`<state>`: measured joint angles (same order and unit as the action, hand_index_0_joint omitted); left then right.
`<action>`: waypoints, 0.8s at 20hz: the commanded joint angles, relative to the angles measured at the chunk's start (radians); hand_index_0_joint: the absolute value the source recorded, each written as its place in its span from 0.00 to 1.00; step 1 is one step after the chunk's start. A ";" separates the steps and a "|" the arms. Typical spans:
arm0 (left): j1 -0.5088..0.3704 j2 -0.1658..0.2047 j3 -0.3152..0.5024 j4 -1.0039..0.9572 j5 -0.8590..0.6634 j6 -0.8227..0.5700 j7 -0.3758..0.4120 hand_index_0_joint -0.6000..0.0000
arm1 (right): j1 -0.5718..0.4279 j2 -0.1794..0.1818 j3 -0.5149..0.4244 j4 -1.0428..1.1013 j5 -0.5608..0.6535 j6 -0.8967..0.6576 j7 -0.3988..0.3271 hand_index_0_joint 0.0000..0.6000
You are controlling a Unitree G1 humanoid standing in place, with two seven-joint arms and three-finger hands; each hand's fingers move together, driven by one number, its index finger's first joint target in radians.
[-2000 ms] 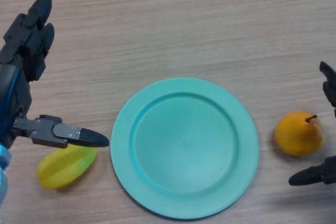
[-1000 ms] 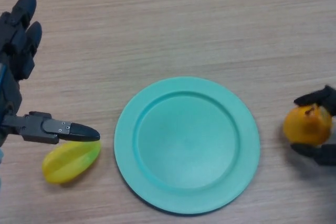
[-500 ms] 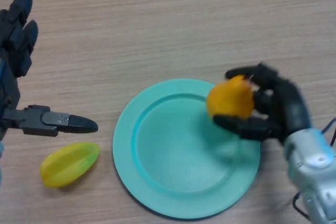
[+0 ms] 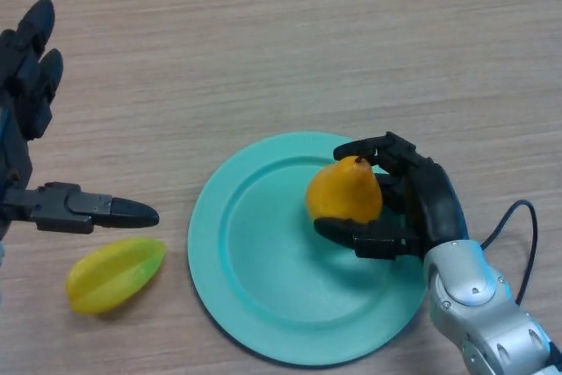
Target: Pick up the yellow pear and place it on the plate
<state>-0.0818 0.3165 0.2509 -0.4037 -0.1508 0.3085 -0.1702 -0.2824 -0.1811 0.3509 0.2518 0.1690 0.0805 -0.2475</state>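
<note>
The yellow-orange pear (image 4: 343, 191) stands stem up over the teal plate (image 4: 255, 287), right of the plate's middle. My right hand (image 4: 420, 199) is curled round it from the right, fingers above and thumb below. Whether the pear rests on the plate or hangs just above it I cannot tell. My left hand (image 4: 35, 129) stays at the far left edge, fingers straight and thumb stretched out, holding nothing.
A yellow-green starfruit (image 4: 115, 273) lies on the wooden table (image 4: 307, 41) to the left of the plate, just below my left thumb.
My right hand took hold of the pear at the far right, carried it left over the plate and has lowered it toward the plate's inside. The left hand has barely moved.
</note>
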 commanded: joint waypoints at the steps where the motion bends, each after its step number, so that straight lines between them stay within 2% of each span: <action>1: -0.029 0.051 0.069 -0.054 -0.022 -0.165 0.004 1.00 | -0.020 -0.009 -0.025 -0.104 -0.017 -0.069 0.044 0.42; 2: -0.031 0.053 0.070 -0.052 -0.017 -0.168 0.005 1.00 | -0.009 -0.009 -0.024 -0.138 -0.030 -0.056 0.067 0.25; 3: -0.040 0.058 0.063 -0.048 0.002 -0.178 0.011 1.00 | 0.026 -0.009 -0.024 -0.244 -0.052 -0.011 0.129 0.03; 4: -0.046 0.058 0.059 -0.047 0.007 -0.183 0.014 1.00 | 0.038 -0.009 -0.024 -0.281 -0.063 0.006 0.147 0.00; 7: -0.052 0.051 0.038 -0.036 0.015 -0.187 0.020 1.00 | 0.073 -0.009 -0.042 -0.422 -0.092 0.072 0.214 0.00; 10: -0.052 0.046 0.034 -0.054 0.015 -0.174 0.020 1.00 | 0.069 -0.009 -0.087 -0.502 -0.163 0.066 0.276 0.00; 14: -0.054 0.046 0.034 -0.056 0.004 -0.179 0.025 1.00 | 0.090 -0.012 -0.251 -0.646 -0.245 0.089 0.400 0.00; 15: -0.055 0.042 0.025 -0.066 0.000 -0.168 0.029 1.00 | 0.114 -0.029 -0.308 -0.695 -0.268 0.096 0.436 0.00; 16: -0.055 0.041 0.022 -0.074 0.000 -0.165 0.029 1.00 | 0.123 -0.043 -0.339 -0.715 -0.273 0.084 0.443 0.00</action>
<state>-0.1029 0.3251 0.2356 -0.4123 -0.1377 0.2677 -0.1692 -0.1280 -0.2089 0.0444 -0.4100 -0.0927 0.2618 0.2015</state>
